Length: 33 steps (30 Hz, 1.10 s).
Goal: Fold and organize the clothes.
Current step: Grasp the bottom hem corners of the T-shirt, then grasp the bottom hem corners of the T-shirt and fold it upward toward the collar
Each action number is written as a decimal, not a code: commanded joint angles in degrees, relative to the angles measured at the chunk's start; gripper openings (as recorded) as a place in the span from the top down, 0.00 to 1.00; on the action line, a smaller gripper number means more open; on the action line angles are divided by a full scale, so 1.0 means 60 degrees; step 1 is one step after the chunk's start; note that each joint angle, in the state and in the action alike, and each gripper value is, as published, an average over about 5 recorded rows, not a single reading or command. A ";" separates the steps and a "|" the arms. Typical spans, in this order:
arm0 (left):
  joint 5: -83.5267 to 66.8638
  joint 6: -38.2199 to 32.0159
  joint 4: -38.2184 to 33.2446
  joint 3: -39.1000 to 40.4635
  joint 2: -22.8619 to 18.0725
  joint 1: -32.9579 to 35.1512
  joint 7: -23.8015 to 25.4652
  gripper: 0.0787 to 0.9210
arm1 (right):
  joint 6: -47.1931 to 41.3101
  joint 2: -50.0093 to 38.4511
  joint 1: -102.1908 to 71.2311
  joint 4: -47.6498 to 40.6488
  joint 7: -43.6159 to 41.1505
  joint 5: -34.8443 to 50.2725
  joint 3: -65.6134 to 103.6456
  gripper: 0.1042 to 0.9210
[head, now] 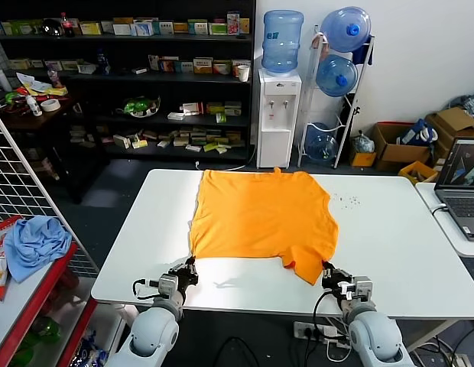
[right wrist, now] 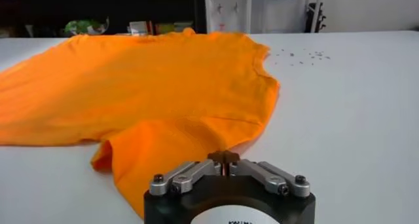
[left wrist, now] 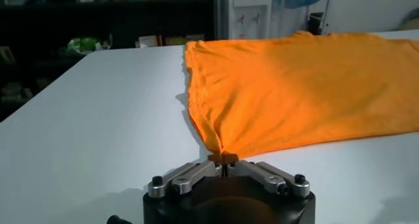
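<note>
The bright orange T-shirt [head: 260, 218] lies spread flat on the white table [head: 390, 252], plain side up, with no lettering showing. My left gripper [head: 193, 264] is at the shirt's near left corner, shut on that corner, and the cloth is drawn to a point between the fingers [left wrist: 223, 158]. My right gripper [head: 326, 269] is at the near right sleeve [head: 310, 264], shut on the sleeve's edge [right wrist: 224, 156]. Both grippers sit low at the table's front edge. The shirt also shows in the left wrist view [left wrist: 294, 94] and the right wrist view [right wrist: 150, 94].
A light blue cloth [head: 34, 241] lies on a red shelf at the left, beside a wire rack. A laptop [head: 462, 183] stands on a side table at the right. Small dark specks [head: 345, 200] lie on the table right of the shirt. Shelves and a water dispenser [head: 277, 115] stand behind.
</note>
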 commanded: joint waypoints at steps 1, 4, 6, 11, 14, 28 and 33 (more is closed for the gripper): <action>0.0036 -0.0045 -0.1162 -0.0019 0.0473 0.0732 -0.0042 0.97 | -0.0279 -0.0361 -0.1054 0.1422 0.0133 0.0008 0.0131 0.98; 0.0062 -0.0124 -0.1528 -0.0086 0.0641 0.1034 -0.0070 0.97 | -0.0318 -0.0685 -0.1647 0.1960 0.0186 0.0042 0.0384 0.98; 0.0066 -0.0163 -0.1852 -0.0159 0.0791 0.1299 -0.0096 0.97 | -0.0303 -0.0895 -0.2150 0.2310 0.0203 0.0039 0.0614 0.98; 0.0072 -0.0183 -0.2691 -0.0311 0.1160 0.2152 -0.0192 0.97 | -0.0310 -0.1285 -0.3609 0.3316 0.0324 0.0012 0.1156 0.98; 0.0148 -0.0196 -0.3073 -0.0421 0.1210 0.2791 -0.0239 0.97 | -0.0333 -0.1380 -0.4392 0.3876 0.0450 -0.0070 0.1419 0.98; 0.0849 -0.0621 -0.3178 -0.0184 0.0854 0.2335 -0.0216 0.97 | 0.0428 -0.1471 -0.4075 0.3865 0.0487 -0.0573 0.1432 0.98; 0.1044 -0.0757 -0.2557 0.0056 0.0782 0.1308 -0.0154 0.97 | 0.0952 -0.1622 -0.2782 0.2847 0.0327 -0.0511 0.1130 0.98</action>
